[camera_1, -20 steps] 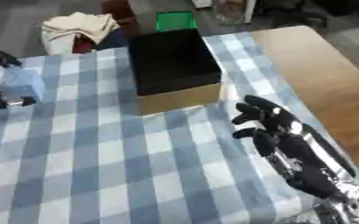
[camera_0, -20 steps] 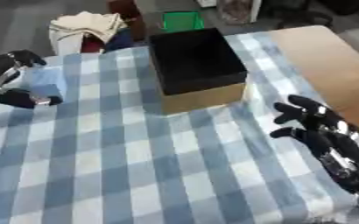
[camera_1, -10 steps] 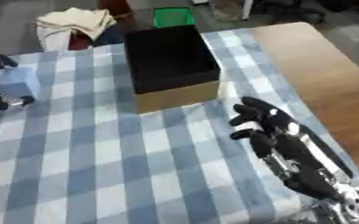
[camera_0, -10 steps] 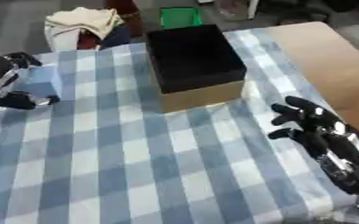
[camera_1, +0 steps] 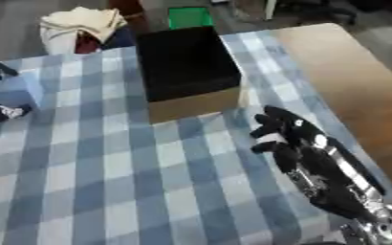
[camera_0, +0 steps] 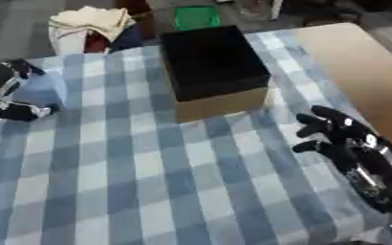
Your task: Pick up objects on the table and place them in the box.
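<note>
At the left edge of the bench [camera_0: 149, 191], which wore a blue-and-white checked cloth, the left hand [camera_0: 7, 93] reached in, its fingers [camera_0: 22, 112] and thumb curled around a pale blue object [camera_0: 42, 91]. That object was too blurred to name; it sat low against the cloth, well apart from the box [camera_0: 216, 72].

Toward the middle, at the far side of the bench, stood the box, open at the top, with a black interior and tan cardboard walls. Nothing could be made out inside it.

Beyond the bench's far edge, behind the box, lay a heap of cream cloth [camera_0: 95, 21] and a green item [camera_0: 195, 16].

On the right, near the front, the right hand [camera_1: 304, 148] showed above the checked cloth, its fingers [camera_1: 270, 122] spread and nearly straight, with nothing in them, pointing toward the box but not touching it. Whether the palm rested on the cloth could not be told. Bare brown bench top [camera_0: 358, 62] showed past the cloth's right edge.
</note>
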You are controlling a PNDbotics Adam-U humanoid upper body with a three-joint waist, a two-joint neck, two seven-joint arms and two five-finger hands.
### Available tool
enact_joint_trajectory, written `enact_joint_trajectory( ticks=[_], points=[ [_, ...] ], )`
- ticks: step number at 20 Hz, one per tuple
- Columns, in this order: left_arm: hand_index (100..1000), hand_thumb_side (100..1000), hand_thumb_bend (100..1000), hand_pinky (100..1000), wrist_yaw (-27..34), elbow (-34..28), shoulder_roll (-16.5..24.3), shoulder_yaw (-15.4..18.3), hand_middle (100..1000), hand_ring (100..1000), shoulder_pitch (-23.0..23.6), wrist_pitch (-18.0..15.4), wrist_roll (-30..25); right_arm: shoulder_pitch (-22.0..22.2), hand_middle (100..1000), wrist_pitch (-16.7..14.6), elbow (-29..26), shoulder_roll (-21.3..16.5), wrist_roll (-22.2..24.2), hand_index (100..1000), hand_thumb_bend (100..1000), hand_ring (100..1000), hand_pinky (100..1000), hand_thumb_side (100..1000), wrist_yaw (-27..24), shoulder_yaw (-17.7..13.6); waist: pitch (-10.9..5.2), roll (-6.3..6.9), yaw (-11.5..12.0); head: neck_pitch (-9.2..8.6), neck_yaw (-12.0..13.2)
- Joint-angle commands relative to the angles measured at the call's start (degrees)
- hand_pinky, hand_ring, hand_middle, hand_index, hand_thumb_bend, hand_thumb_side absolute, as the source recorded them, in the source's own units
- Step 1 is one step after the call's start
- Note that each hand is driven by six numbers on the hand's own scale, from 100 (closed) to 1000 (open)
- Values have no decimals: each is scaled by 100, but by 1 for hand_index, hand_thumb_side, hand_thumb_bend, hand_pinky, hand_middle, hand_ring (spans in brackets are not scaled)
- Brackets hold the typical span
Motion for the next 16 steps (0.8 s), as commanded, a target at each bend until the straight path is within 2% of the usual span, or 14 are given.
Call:
enact_joint_trajectory(
  ticks=[1, 2, 3, 5, 7, 16],
  points=[
    [665, 203, 455, 701, -46, -7, 143, 42, 509, 542, -37, 38, -8, -29, 705, -1, -128, -31, 5, 955, 163, 1000, 741, 508, 18, -22, -93, -27, 5, -72, 19],
    [665, 203, 455, 701, -30, -12, 146, 46, 509, 542, -33, 39, 7, -26, 705, -2, -128, -30, 3, 955, 163, 1000, 741, 508, 16, -23, -97, -32, 8, -71, 19],
    [604, 195, 423, 689, -6, -14, 146, 49, 446, 498, -29, 37, 17, -23, 705, -1, -128, -29, 3, 955, 163, 1000, 741, 508, 13, -23, -103, -37, 13, -70, 21],
    [546, 183, 411, 673, 63, -25, 147, 51, 382, 456, -22, 18, 25, -17, 705, 1, -126, -29, 3, 955, 161, 1000, 741, 509, 8, -23, -117, -44, 28, -66, 24],
    [520, 172, 397, 668, 174, -77, 152, 54, 356, 441, -12, -23, 51, -8, 705, 4, -121, -31, 3, 955, 161, 1000, 741, 508, 5, -25, -132, -48, 50, -58, 23],
    [485, 108, 308, 676, 945, -639, 257, -17, 327, 425, -81, -262, 93, 20, 705, 7, -113, -48, -7, 955, 159, 1000, 741, 508, -19, -36, -207, -61, 127, -63, 11]
  ],
)
